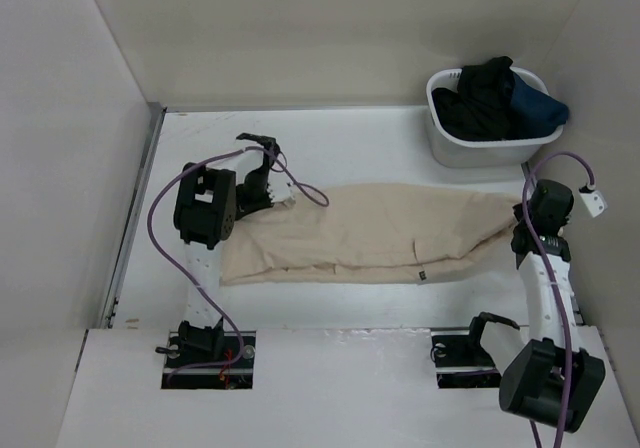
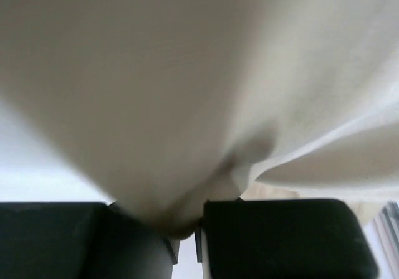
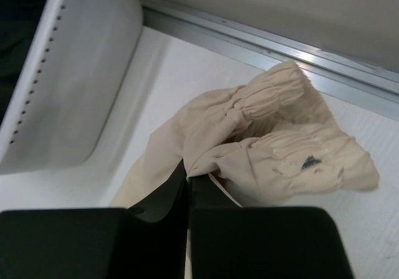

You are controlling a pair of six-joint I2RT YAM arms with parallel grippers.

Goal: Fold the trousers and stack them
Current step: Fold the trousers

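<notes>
The trousers (image 1: 370, 233) are stretched across the table (image 1: 350, 148). The left gripper (image 1: 275, 198) is clamped on their left end, and the right gripper (image 1: 520, 233) is clamped on the gathered waistband at the right. Just behind that end, a white basket (image 1: 480, 153) holds a black garment (image 1: 480, 103) and a navy garment (image 1: 540, 110).

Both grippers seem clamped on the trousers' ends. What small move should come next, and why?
Probably lay the right end down on the table and let go of it. The left gripper pinches cloth at one end, the right gripper pinches by the gathered waistband at the other, and the trousers slope up to the right gripper, unfolded lengthwise. Letting go would likely free the right gripper for folding over.
</notes>
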